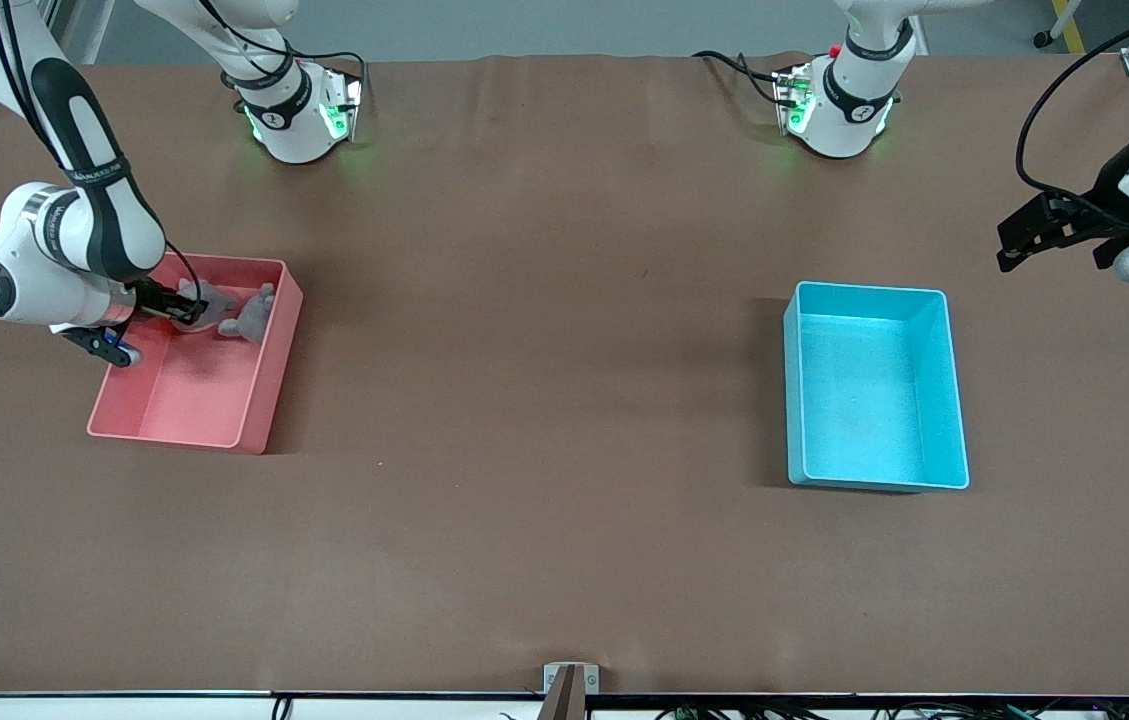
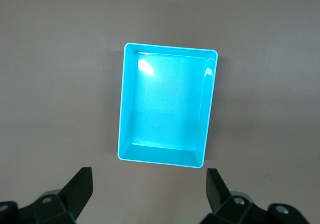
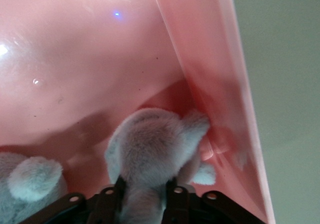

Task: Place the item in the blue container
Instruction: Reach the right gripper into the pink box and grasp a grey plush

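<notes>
A brown bench (image 1: 544,400) is seen carrying two bins set well apart. The pink bin (image 1: 274,400) stands toward the right arm's end, and the blue container (image 1: 954,400) stands toward the left arm's end; nothing is seen inside the blue container, whose bare floor is shown whole in the left wrist view (image 2: 165,103). A grey plush toy (image 1: 242,315) lies inside the pink bin, in the part farther from the front camera. The right gripper (image 1: 186,310) is lowered into the pink bin, and its fingers (image 3: 176,204) are closed narrowly on the plush toy (image 3: 150,154), which is pressed close to the bin's wall (image 3: 220,83). The left gripper (image 1: 1024,245) is held above bare bench near the blue container, waiting, with its fingers (image 2: 80,186) spread wide.
</notes>
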Controlling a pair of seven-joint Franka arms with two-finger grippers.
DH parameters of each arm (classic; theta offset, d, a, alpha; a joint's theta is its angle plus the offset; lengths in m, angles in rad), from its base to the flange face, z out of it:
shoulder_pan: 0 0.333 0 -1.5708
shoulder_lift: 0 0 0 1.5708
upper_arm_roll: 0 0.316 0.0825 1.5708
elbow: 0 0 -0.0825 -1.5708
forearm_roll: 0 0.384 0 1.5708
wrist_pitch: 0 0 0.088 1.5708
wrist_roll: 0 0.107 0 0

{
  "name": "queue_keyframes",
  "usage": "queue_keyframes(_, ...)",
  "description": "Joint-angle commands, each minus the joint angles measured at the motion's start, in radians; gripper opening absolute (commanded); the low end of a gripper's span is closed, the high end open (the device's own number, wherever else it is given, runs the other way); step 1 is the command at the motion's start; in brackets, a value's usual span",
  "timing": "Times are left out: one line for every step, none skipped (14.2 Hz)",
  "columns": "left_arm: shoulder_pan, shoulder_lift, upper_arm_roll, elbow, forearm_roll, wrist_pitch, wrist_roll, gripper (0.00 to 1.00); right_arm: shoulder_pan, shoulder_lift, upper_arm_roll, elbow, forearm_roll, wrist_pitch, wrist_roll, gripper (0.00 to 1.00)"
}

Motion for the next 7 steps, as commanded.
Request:
queue_keyframes(0.007, 0.004, -0.001, 0.000, -0.011, 0.007, 0.011, 1.00, -0.008, 0.001, 0.014, -0.004, -0.006, -0.012, 0.027, 0.03)
queue_keyframes(0.009, 0.004, 0.000, -0.002, -0.011, 0.007, 0.012, 1.00, -0.005, -0.002, 0.014, 0.013, -0.006, -0.041, 0.036, 0.03)
queue_keyframes(0.007, 0.004, 0.000, -0.003, -0.011, 0.007, 0.012, 1.00, 0.001, -0.002, 0.014, 0.045, -0.006, -0.085, 0.041, 0.02)
queue_keyframes(0.007, 0.004, 0.000, -0.003, -0.011, 0.005, 0.011, 1.00, 0.009, -0.004, 0.015, 0.080, -0.006, -0.137, 0.044, 0.02)
queue_keyframes(0.010, 0.004, 0.000, -0.005, -0.011, 0.003, 0.012, 1.00, 0.027, -0.008, 0.015, 0.135, -0.006, -0.209, 0.074, 0.02)
queue_keyframes(0.021, 0.002, 0.000, -0.003, -0.012, 0.003, 0.015, 1.00, 0.050, -0.007, 0.015, 0.201, -0.008, -0.287, 0.108, 0.02)
queue_keyframes(0.022, 0.004, 0.000, -0.003, -0.014, 0.003, 0.015, 1.00, 0.079, -0.008, 0.014, 0.276, -0.008, -0.381, 0.155, 0.02)
